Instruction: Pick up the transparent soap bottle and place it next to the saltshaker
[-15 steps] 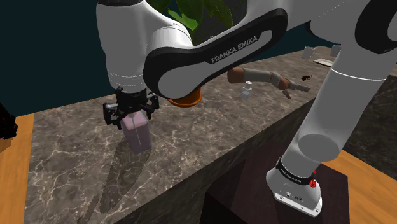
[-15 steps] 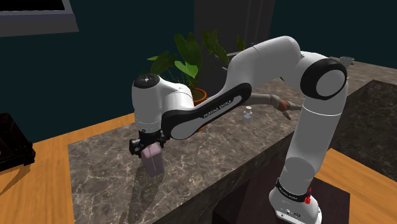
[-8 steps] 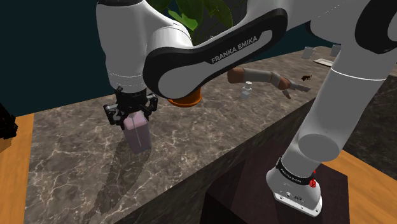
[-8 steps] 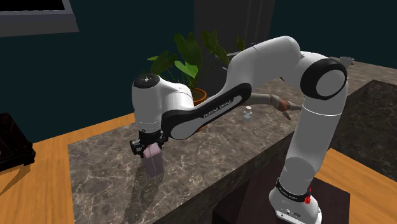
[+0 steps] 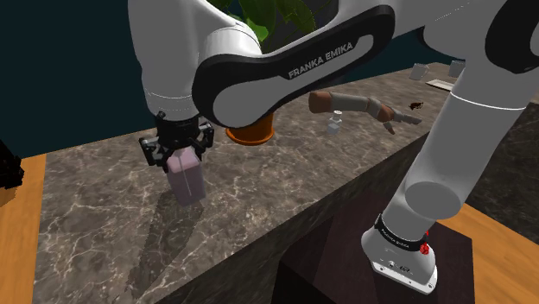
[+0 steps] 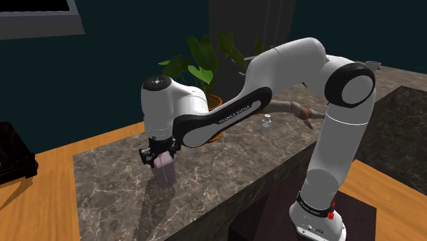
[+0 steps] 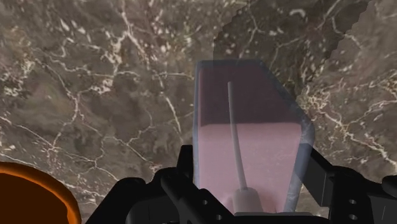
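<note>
Black jaws clasp the pale pink, see-through soap bottle (image 5: 185, 177) near its top, one on each side. It is upright, its base at or just above the dark marbled surface (image 5: 104, 207). An orange plant pot (image 5: 250, 132) stands near. The small saltshaker (image 5: 333, 123) stands well apart, toward the shoulder view's right.

the arm (image 5: 294, 76) has risen a touch — the soap bottle (image 5: 187, 180) comes up slightly with the jaws.

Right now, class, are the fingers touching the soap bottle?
Touching. The wrist view shows the black fingers pressed against both sides of the clear, pink-filled soap bottle, with no gap on either side.
</note>
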Tool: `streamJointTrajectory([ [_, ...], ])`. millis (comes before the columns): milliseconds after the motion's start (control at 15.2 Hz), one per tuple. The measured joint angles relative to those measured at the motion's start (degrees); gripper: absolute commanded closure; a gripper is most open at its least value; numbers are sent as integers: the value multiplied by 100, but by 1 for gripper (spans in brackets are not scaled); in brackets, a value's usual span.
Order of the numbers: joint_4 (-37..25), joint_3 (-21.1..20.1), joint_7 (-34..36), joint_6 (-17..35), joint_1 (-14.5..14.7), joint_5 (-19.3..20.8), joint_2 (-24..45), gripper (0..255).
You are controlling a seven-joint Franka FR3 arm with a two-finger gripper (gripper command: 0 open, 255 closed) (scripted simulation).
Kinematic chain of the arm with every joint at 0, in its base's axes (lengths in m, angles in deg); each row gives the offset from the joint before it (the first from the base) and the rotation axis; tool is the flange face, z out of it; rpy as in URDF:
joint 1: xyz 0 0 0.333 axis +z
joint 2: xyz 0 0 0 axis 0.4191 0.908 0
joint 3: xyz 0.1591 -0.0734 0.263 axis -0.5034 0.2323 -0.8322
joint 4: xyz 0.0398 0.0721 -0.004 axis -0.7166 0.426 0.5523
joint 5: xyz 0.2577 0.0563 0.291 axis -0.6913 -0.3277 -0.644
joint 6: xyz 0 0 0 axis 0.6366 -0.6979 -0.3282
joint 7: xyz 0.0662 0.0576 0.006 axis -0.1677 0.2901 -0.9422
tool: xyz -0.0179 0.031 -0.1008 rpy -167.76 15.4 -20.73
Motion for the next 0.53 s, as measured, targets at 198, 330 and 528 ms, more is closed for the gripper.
streamJointTrajectory([
  [198,-149,-3,-90,-181,-12,-84,-65,255],
  [330,-276,-9,-139,-329,-11,-136,-104,255],
  [528,-467,-9,-229,-549,-20,-210,-162,255],
])
